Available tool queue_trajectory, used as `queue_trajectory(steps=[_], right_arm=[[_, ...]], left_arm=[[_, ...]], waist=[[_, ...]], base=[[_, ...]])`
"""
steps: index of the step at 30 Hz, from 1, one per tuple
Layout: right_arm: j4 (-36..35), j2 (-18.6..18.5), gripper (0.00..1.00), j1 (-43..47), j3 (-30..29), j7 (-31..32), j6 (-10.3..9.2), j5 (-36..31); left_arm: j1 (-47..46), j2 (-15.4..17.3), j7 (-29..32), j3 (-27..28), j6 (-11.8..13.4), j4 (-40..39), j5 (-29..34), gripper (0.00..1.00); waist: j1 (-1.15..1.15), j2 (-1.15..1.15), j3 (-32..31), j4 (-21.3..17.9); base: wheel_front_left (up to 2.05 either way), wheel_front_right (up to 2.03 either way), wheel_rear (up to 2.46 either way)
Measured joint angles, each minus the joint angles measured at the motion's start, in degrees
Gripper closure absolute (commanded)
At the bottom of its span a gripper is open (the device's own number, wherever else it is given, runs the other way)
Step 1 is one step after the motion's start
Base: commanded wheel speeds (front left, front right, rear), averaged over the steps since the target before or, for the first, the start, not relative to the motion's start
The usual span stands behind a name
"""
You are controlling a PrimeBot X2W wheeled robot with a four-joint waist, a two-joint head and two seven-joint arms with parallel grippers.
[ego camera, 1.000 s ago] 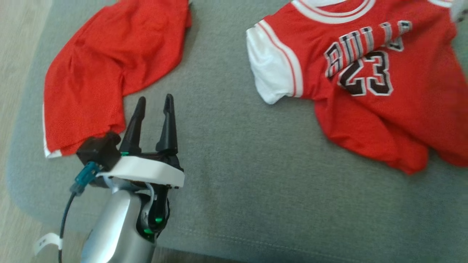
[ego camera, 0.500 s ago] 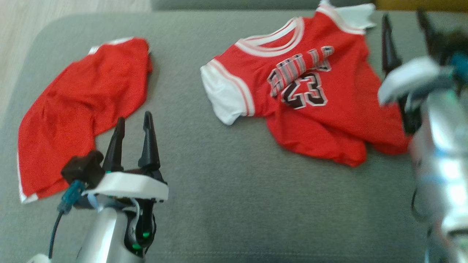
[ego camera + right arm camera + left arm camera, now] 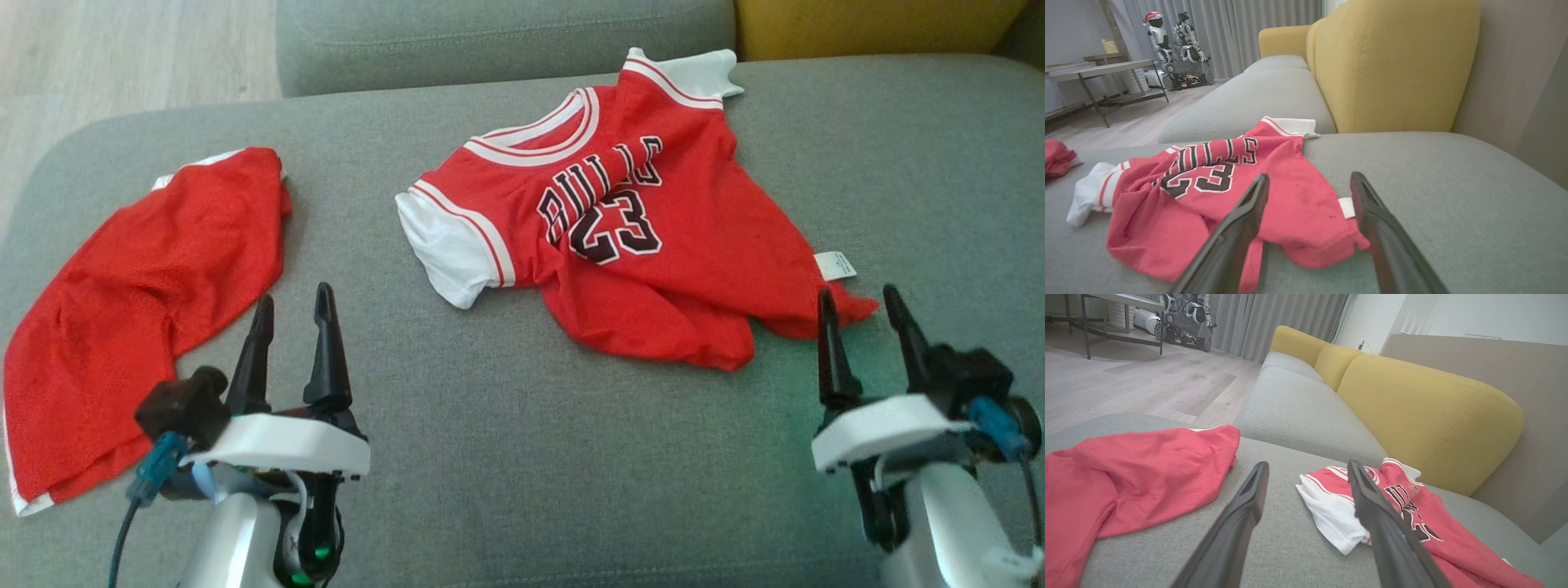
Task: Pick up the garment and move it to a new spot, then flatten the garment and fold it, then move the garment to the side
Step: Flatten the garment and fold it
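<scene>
Both my jaws stand wide apart and hold nothing. My left gripper and my right gripper hover over the near part of a grey sofa seat cushion of woven fabric, with bare cushion between them.

Close to the left of my left fingers lie crumpled red shorts, a thin white stripe showing at their near corner.

Just ahead of my right fingertips lies the hem corner of the red Bulls jersey. Its small white label sits on the cushion, seen between my right fingers in the right wrist view. The jersey lies on the seat, chest print and number 23 facing up, rumpled along the hem. Its long axis runs on a slant: hem nearest my right jaws, collar away from me and over toward my left side. One white sleeve points toward my left jaws, ahead of them and to their right, well apart. The other white sleeve reaches the far edge of the cushion.

Beyond that come a second grey seat cushion and a yellow backrest. Farther off are a pale wood floor, a metal-legged table, grey curtains and two robot figures before them.
</scene>
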Motion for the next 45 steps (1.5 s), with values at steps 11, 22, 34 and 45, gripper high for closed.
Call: queue_trajectory(steps=[11, 22, 34, 45], right_arm=[[-4.2, 0.7, 0.0, 6.5, 4.6, 5.8, 0.0, 7.6], [5.3, 0.7, 0.0, 2.0, 5.8, 9.6, 0.0, 6.4], [13.2, 0.6, 1.0, -4.0, 8.9, 9.9, 0.0, 6.8], [2.1, -4.4, 1.0, -0.4, 12.1, 17.4, 0.0, 11.6]], left_arm=[[-0.1, 0.0, 0.0, 0.0, -0.1, 0.0, 0.0, 0.0], [-0.6, 0.0, 0.0, -0.1, -0.2, 0.3, 0.1, 0.0], [-2.5, 0.0, 0.0, 0.1, -0.6, 0.7, 1.5, 0.0], [-0.9, 0.0, 0.0, 0.2, -0.5, 1.2, 1.4, 0.0]], waist=[[0.0, 0.0, 2.2, 0.7], [0.0, 0.0, 4.8, 2.5], [0.0, 0.0, 6.0, 3.9], [0.0, 0.0, 2.0, 1.1]], base=[[0.0, 0.0, 0.0], [0.0, 0.0, 0.0], [0.0, 0.0, 0.0], [0.0, 0.0, 0.0]])
